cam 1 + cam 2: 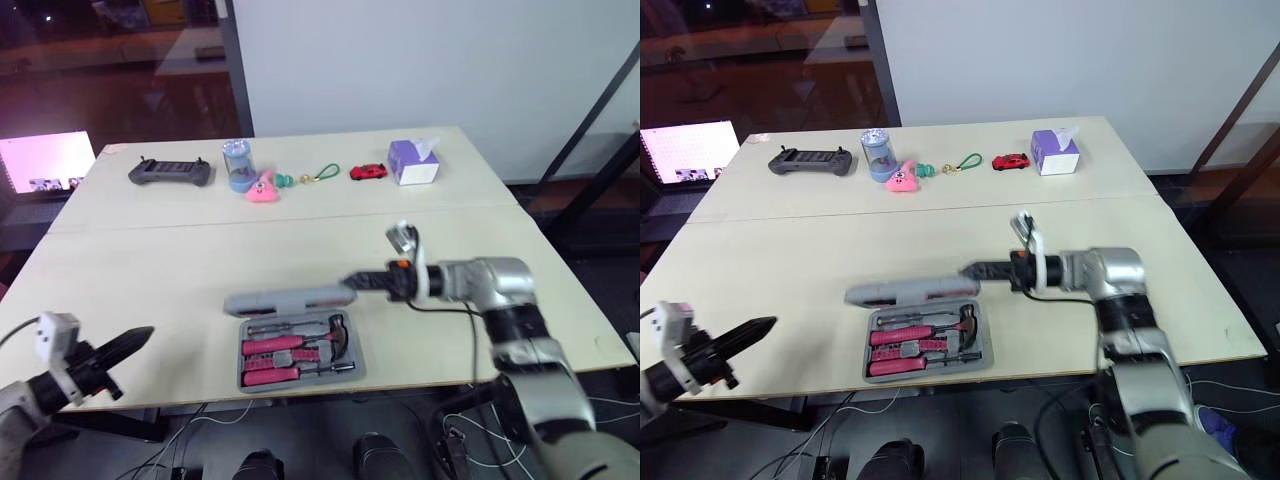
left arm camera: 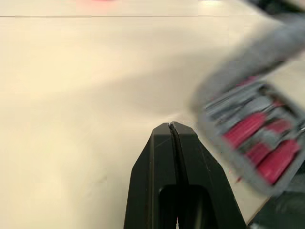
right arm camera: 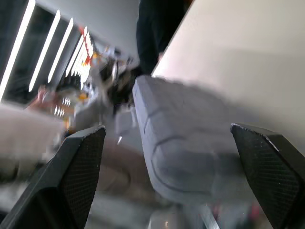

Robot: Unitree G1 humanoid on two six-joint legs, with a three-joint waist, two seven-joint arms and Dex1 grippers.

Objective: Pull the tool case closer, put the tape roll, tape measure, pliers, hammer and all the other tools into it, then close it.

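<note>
Wrist views show right claw (image 3: 167, 126) wide at case lid (image 3: 183, 160), left claw (image 2: 170, 125) closed.

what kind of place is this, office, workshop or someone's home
Probably an office or lab room set up for robot trials: two pale wooden tables pushed together, a plain white wall beside dark glass panels, and a lit monitor screen off to the robot's left.

counter (image 1: 150, 250): pale wood, two tops, seam between | wall (image 1: 400, 60): white, behind | window (image 1: 100, 60): dark glass, far left, black frame | screen (image 1: 45, 160): lit, left | floor (image 1: 590, 215): dark | cables (image 1: 455, 420): under near edge
</note>
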